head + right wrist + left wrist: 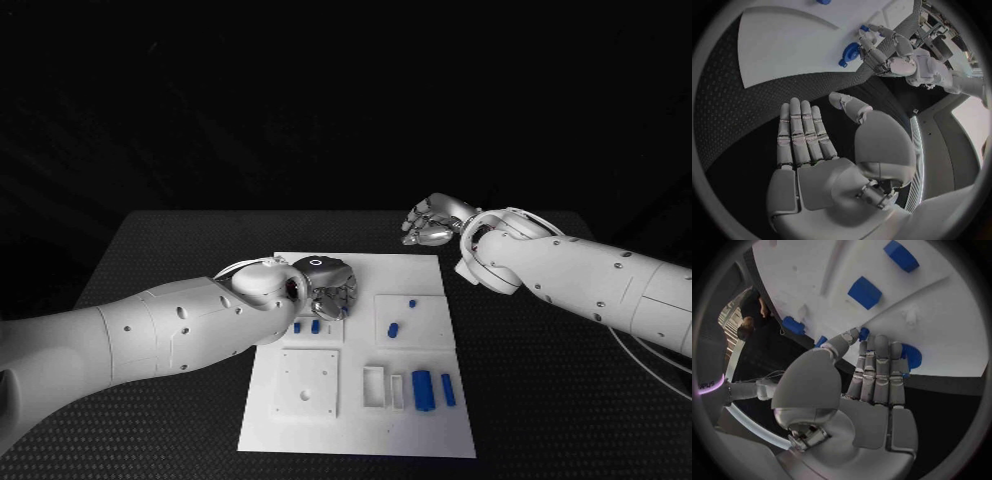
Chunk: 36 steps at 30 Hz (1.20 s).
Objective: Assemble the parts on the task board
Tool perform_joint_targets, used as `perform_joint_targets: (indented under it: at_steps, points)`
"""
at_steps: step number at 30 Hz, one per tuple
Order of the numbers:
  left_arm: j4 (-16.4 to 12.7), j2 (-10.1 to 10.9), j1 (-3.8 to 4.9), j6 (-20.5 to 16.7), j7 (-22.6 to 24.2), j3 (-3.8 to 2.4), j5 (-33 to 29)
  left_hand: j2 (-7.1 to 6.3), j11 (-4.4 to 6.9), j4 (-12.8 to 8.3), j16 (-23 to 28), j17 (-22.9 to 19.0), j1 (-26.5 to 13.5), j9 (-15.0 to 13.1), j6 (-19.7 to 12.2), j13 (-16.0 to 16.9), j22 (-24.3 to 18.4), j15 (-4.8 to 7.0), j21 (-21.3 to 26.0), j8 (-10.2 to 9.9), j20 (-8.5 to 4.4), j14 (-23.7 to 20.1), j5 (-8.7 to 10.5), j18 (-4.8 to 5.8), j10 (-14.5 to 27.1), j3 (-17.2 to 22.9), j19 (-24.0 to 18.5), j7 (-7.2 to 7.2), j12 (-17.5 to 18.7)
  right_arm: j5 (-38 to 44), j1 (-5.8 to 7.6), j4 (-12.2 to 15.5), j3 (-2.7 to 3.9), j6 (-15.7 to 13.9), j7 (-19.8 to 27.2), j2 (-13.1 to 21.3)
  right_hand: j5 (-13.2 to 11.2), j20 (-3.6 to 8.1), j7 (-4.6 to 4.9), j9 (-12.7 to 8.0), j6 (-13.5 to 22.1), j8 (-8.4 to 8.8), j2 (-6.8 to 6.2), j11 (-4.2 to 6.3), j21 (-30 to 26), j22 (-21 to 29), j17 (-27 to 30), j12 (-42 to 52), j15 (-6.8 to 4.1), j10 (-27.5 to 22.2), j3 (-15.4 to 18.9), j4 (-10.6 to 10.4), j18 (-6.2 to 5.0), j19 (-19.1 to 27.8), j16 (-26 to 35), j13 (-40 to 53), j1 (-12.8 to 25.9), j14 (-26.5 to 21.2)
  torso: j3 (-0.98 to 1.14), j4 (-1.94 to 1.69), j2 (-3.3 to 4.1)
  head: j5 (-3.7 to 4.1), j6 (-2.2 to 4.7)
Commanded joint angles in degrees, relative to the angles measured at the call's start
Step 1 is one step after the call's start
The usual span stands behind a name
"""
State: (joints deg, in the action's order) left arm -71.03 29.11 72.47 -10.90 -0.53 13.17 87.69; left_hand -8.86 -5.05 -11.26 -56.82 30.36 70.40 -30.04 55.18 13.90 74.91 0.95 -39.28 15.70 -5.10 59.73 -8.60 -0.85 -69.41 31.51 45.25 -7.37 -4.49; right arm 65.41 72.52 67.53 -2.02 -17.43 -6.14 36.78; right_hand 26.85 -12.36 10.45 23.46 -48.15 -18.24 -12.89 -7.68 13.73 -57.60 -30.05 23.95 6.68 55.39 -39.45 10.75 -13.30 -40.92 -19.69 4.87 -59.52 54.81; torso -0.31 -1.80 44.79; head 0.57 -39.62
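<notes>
— On the black tabletop (173, 240), where does the task board (433, 420) sit?

— Squarely in the middle, a white plate lying flat, its long side running away from the robot.

— And the blue parts?

— Several lie on it. A large blue block (423, 390) and a thinner blue bar (449, 389) lie side by side near the board's near right corner. A short blue piece (392, 329) and a smaller blue bit (413, 302) rest in the square panel further up. Two small blue pegs (306, 326) sit just beside the left hand (329, 283).

— What is the left hand doing?

— It hangs over the board's far left part, palm turned down. In the left wrist view its fingers (879, 365) lie straight and close together, tips right at the board's edge, where a round blue part (912, 356) peeks out from behind them. The thumb tip sits against a tiny blue piece (864, 332). Whether anything is actually pinched, I cannot tell.

— And the right hand (433, 222)?

— It hovers off the board, beyond the far right corner, over bare tabletop. In the right wrist view its fingers (801, 132) are stretched out flat, side by side, thumb apart from them, holding nothing.

— Do the two hands touch?

— No, they are well apart, with the board's far edge between them.
</notes>
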Motion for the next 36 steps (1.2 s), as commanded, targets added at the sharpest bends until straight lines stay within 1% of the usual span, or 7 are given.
perform_joint_targets:
  at_steps: [1,6,14,17,21,29,36]
  points:
    - [0.5,-0.4,-0.43,2.8,-0.1,0.33,1.1,0.73,0.08,-0.2,-0.4,0.2,0.1,-0.1,0.5,0.0,1.3,0.20,-0.4,0.3,-1.43,0.6,0.16,-0.09,-0.8,0.4,0.2,0.01,-0.4,-0.1,-0.02,0.1,0.02,0.7,0.6,0.0,0.3,-0.26,0.16,-0.1,0.3,0.03,0.01,-0.44,-0.4,0.0,0.1,-0.2,0.31,0.1,0.3,0.1,0.21,0.3,0.3,-0.1,-0.3,-0.1,-0.03,0.00,0.02,0.00,-0.06]
    - [1.1,-0.9,-0.73,2.6,-0.1,0.34,1.4,1.17,0.20,-0.6,-0.7,0.3,0.5,0.0,0.8,0.0,1.3,0.33,-0.5,0.4,-1.58,0.7,0.12,-0.05,-1.1,0.7,0.4,0.11,-0.4,-0.1,-0.03,0.1,0.02,0.8,0.6,-0.1,0.3,-0.27,0.17,-0.1,0.3,0.02,0.02,-0.44,-0.4,0.0,0.1,-0.2,0.32,0.1,0.4,0.0,0.21,0.3,0.3,-0.1,-0.3,-0.1,-0.04,0.08,0.04,0.05,-0.09]
    - [1.4,-0.9,-0.86,3.3,-0.9,0.34,2.1,1.00,0.14,-1.1,-1.1,0.5,0.7,0.2,0.3,-0.2,1.2,0.33,-0.5,0.2,-1.69,0.9,0.14,0.00,-1.0,0.9,0.6,-0.08,-0.1,-0.2,-0.03,0.1,0.02,0.8,0.7,-0.1,0.3,-0.27,0.19,-0.1,0.3,0.02,0.01,-0.45,-0.4,0.0,0.1,-0.2,0.32,0.1,0.4,0.0,0.21,0.3,0.3,-0.2,-0.3,-0.1,0.00,0.06,0.02,0.25,-0.13]
    - [1.4,-0.8,-0.86,3.1,-1.0,0.34,2.3,0.83,0.01,-1.4,-1.2,0.5,0.7,0.4,-0.2,-0.4,1.2,0.24,-0.5,-0.1,-1.68,1.0,0.14,0.04,-0.9,1.0,0.6,-0.18,0.1,-0.3,-0.03,0.2,0.02,0.8,0.7,0.0,0.3,-0.27,0.20,-0.1,0.3,0.02,0.02,-0.46,-0.4,0.0,0.1,-0.3,0.33,0.1,0.4,0.0,0.21,0.3,0.4,-0.2,-0.3,-0.1,0.02,0.00,0.00,0.56,-0.17]
    - [1.3,-0.8,-0.86,2.1,-1.1,0.34,2.4,0.44,-0.47,-1.7,-1.2,0.4,0.6,0.9,-1.6,-0.8,1.1,-0.18,-0.3,-0.7,-1.44,0.8,0.15,0.00,-0.1,1.2,0.7,-0.07,0.6,-0.3,-0.03,0.3,0.02,0.9,0.7,0.0,0.4,-0.28,0.20,-0.1,0.3,0.02,0.02,-0.46,-0.5,0.0,0.2,-0.3,0.33,0.1,0.4,0.0,0.22,0.3,0.4,-0.2,-0.3,-0.1,-0.01,-0.04,0.03,0.53,-0.16]
    - [1.2,-0.6,-0.94,-1.4,-0.2,0.34,2.5,0.11,-1.02,-1.9,-1.2,0.4,0.7,1.1,-1.9,-1.5,1.1,-0.66,-0.1,-0.7,-1.01,0.8,0.12,-0.33,1.7,1.4,0.9,-0.06,0.9,-0.3,-0.05,0.3,0.02,0.9,0.8,0.0,0.4,-0.28,0.21,-0.1,0.3,0.01,0.05,-0.46,-0.5,-0.1,0.2,-0.3,0.34,0.1,0.4,0.0,0.22,0.3,0.4,-0.2,-0.3,-0.1,-0.03,0.02,0.01,0.50,-0.06]
    - [1.2,-0.5,-1.01,-3.6,0.5,0.33,2.3,-1.09,-1.38,-1.6,-1.4,0.4,0.2,1.2,-2.2,-2.0,1.1,-0.99,-0.1,-0.6,-0.67,0.9,0.22,-0.66,2.8,1.3,1.1,0.02,0.8,-0.3,-0.07,0.3,0.02,1.0,0.8,0.0,0.4,-0.27,0.21,-0.1,0.3,0.00,0.06,-0.47,-0.5,-0.1,0.2,-0.3,0.34,0.1,0.4,-0.1,0.22,0.3,0.4,-0.3,-0.3,-0.1,-0.06,-0.02,0.02,0.52,-0.07]
